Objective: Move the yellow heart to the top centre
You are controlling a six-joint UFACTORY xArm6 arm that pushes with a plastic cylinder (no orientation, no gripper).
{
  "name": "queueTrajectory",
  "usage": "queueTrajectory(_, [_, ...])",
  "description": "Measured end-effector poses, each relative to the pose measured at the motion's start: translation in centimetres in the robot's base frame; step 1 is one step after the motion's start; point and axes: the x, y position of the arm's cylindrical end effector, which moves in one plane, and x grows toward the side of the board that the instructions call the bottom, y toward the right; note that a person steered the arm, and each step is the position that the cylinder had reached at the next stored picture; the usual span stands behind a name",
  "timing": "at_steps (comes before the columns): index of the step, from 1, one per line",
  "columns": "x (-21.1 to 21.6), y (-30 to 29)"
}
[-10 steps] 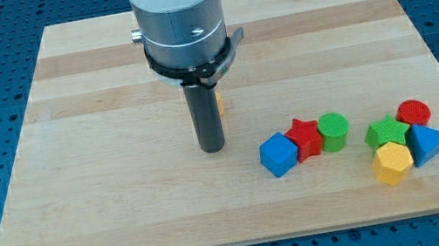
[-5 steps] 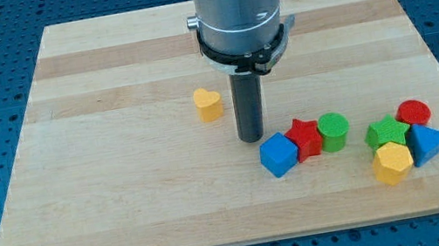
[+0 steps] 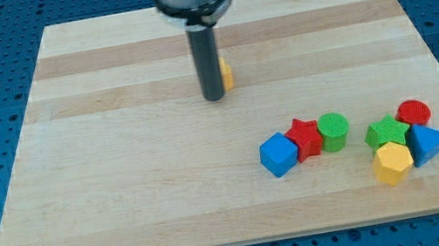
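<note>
The yellow heart (image 3: pixel 226 74) lies on the wooden board (image 3: pixel 119 156), above the middle, and is mostly hidden behind my rod; only its right edge shows. My tip (image 3: pixel 214 97) rests on the board just in front of and slightly left of the heart, seemingly touching it. The rod rises straight up into the arm's metal collar at the view's top.
A blue block (image 3: pixel 278 154), a red star (image 3: pixel 303 137) and a green cylinder (image 3: pixel 334 131) sit together at lower right. Further right cluster a green star (image 3: pixel 386 131), a red cylinder (image 3: pixel 413 113), a yellow hexagon (image 3: pixel 393 162) and a blue block (image 3: pixel 427 143).
My tip has moved from beside the blue block up and left to the heart. The heart has shifted up and to the right. The other blocks have not moved.
</note>
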Motion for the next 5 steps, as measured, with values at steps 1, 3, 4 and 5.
queueTrajectory(1, [-0.3,2.9])
queueTrajectory(3, [-7.1,1.8])
queueTrajectory(4, [-8.0,-1.2])
queueTrajectory(5, [-7.2,-2.8])
